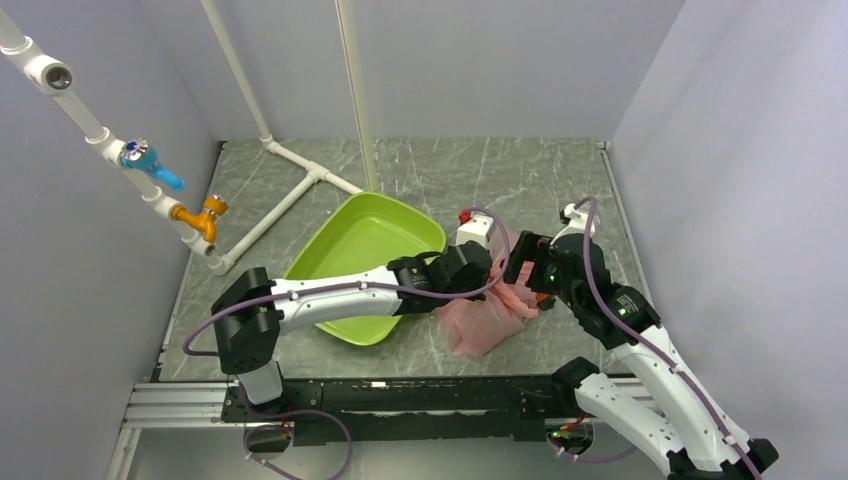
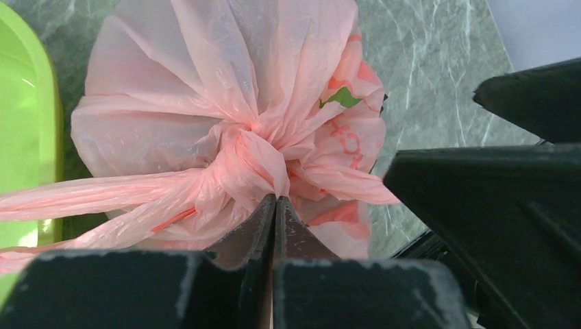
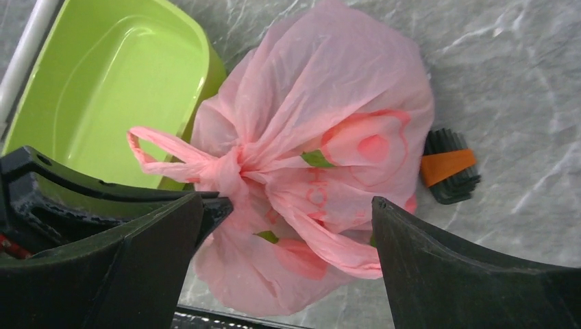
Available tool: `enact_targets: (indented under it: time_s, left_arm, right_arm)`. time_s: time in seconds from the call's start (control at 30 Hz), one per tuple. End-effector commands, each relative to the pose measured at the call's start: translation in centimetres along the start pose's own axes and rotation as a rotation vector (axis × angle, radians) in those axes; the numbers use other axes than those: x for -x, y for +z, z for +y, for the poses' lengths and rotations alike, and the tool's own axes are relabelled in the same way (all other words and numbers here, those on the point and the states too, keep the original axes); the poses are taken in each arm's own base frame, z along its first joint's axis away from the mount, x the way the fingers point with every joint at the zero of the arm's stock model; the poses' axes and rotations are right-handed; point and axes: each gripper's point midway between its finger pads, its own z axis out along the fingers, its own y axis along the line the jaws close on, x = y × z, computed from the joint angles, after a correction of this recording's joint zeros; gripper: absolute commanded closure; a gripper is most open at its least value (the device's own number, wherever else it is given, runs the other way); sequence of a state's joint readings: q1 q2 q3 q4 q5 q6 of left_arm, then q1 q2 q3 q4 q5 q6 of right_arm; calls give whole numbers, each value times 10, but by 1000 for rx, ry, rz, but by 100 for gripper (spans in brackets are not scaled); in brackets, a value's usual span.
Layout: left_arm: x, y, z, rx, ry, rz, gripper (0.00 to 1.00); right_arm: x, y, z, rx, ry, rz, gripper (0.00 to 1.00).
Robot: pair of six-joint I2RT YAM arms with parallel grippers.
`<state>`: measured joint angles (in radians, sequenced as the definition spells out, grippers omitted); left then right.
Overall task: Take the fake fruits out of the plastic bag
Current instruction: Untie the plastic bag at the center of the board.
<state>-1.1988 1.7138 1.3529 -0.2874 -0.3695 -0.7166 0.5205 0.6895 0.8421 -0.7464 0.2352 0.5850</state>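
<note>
Plain pale-grey walls (image 1: pixel 90 330) on L, back & R. Tabletop (image 1: pixel 520 175) is grey-green marbled, w/ white veins. White PVC pipes (image 1: pixel 285 205) lie on its far-L part. Another slants up at L w/ a blue valve (image 1: pixel 150 165) & an orange valve (image 1: pixel 200 217). Alu rail (image 1: pixel 170 405) along near edge. Light is soft, even.

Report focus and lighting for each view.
Top external: even, soft light, sharp, the plastic bag small. Left wrist: knot crisp, the left fingers dark and slightly soft up close. Right wrist: bag and green tray sharp, faint sheen on the tray, the right fingers nearly featureless black.
</note>
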Motion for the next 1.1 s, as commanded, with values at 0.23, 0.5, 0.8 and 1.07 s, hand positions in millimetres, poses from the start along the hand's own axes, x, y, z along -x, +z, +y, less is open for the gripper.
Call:
enact_targets:
  time_s: [0.23,0.5,0.8,1.07]
  left_arm:
    - [1,-25,-3,-138,-79,-67,100]
    - [2,-29,-10,-182,-100,-77,100]
    - [4,-33,-16,-217,-111,-80,100]
    - [-3,-31,-21,-236,-115,-53,100]
  right_arm:
    - [4,12,41,188,171,-28,56]
    - [-17,29,60,251,176,94,48]
    - [-46,46,35,128,337,132,50]
    - [-42,53,23,68,455,61,51]
